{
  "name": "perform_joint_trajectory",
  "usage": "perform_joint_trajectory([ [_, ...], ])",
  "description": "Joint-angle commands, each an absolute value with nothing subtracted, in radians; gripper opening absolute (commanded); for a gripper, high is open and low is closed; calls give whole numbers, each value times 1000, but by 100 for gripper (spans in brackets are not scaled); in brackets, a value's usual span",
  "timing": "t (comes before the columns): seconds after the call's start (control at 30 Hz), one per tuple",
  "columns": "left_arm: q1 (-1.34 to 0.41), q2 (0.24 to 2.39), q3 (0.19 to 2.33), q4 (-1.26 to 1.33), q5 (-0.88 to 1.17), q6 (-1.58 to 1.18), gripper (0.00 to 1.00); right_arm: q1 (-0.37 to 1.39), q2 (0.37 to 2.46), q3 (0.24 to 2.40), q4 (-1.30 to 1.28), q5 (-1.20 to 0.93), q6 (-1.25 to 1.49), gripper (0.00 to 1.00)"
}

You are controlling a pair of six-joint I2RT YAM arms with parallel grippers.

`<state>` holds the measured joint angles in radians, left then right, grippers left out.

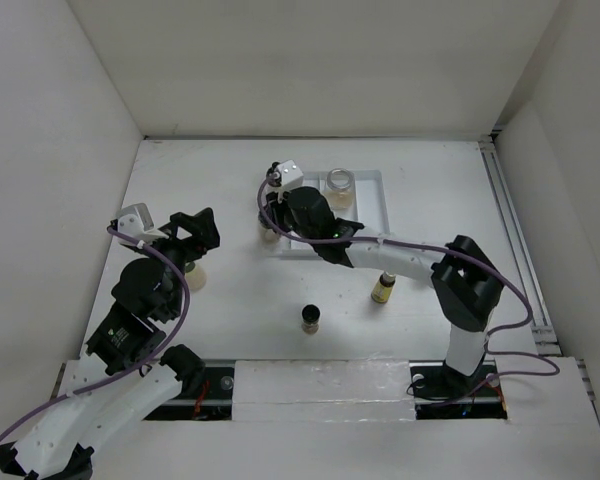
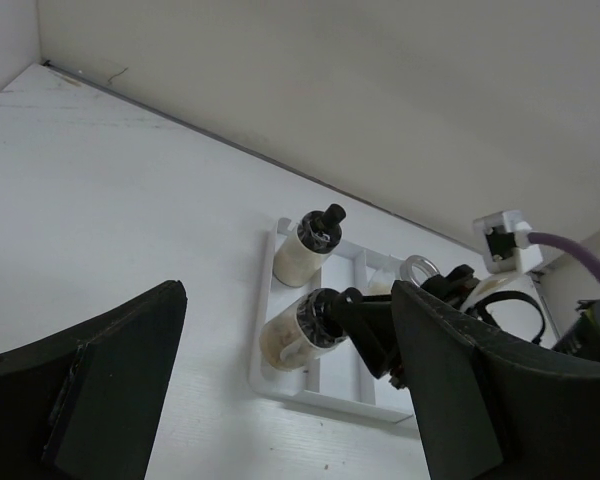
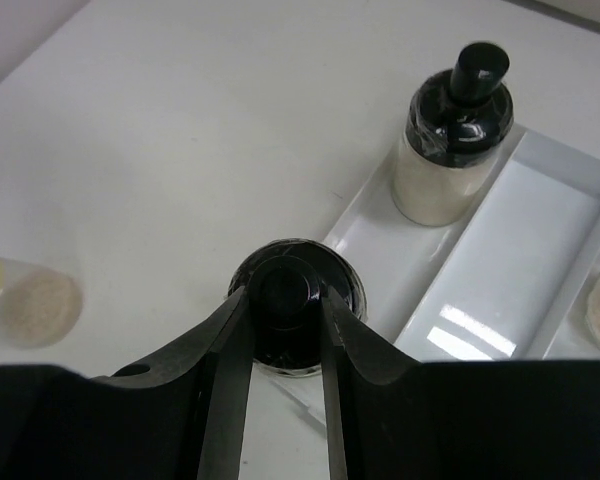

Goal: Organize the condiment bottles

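Note:
My right gripper (image 1: 273,232) (image 3: 288,300) is shut on the black cap knob of a black-capped jar (image 3: 298,345) (image 2: 298,335). It holds the jar tilted at the near end of the left compartment of the white tray (image 1: 375,205) (image 3: 520,230) (image 2: 310,392). A second black-capped jar (image 3: 448,140) (image 2: 315,245) stands upright farther along that compartment. A wide clear glass jar (image 1: 339,187) sits in the tray. A slim yellow-amber bottle (image 1: 383,288) and a dark bottle (image 1: 311,318) stand on the table. My left gripper (image 1: 202,235) (image 2: 287,300) is open and empty.
A jar with beige contents (image 1: 193,278) (image 3: 30,300) stands on the table just below my left gripper. White walls close in the table at the left, back and right. A rail (image 1: 515,240) runs along the right edge.

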<state>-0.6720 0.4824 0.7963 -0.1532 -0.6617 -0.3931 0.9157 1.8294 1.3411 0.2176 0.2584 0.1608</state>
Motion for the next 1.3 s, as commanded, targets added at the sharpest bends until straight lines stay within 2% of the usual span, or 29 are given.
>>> perform_joint_trajectory([
  [0.0, -670, 488, 805, -114, -655, -379, 79, 910, 1839, 1401, 330, 308, 179, 31],
  [0.63, -670, 517, 805, -114, -646, -370, 79, 859, 1917, 1381, 357, 311, 228, 31],
  [0.77, -670, 517, 805, -114, -646, -370, 79, 850, 1917, 1381, 357, 281, 229, 41],
  [0.8, -670, 517, 805, -114, -646, -370, 79, 850, 1917, 1381, 357, 281, 229, 51],
  [0.9, -670, 517, 805, -114, -646, -370, 79, 850, 1867, 1390, 331, 239, 229, 71],
  [1.03, -670, 517, 805, -114, -646, -370, 79, 850, 1720, 1341, 282, 183, 229, 85],
  [1.17, -670, 517, 805, -114, -646, -370, 79, 850, 1534, 1214, 233, 143, 229, 83],
  [1.23, -670, 517, 805, -114, -646, -370, 79, 850, 1455, 1104, 180, 167, 238, 78],
  [1.27, -670, 517, 805, -114, -646, -370, 79, 862, 1368, 1065, 152, 201, 253, 67],
])
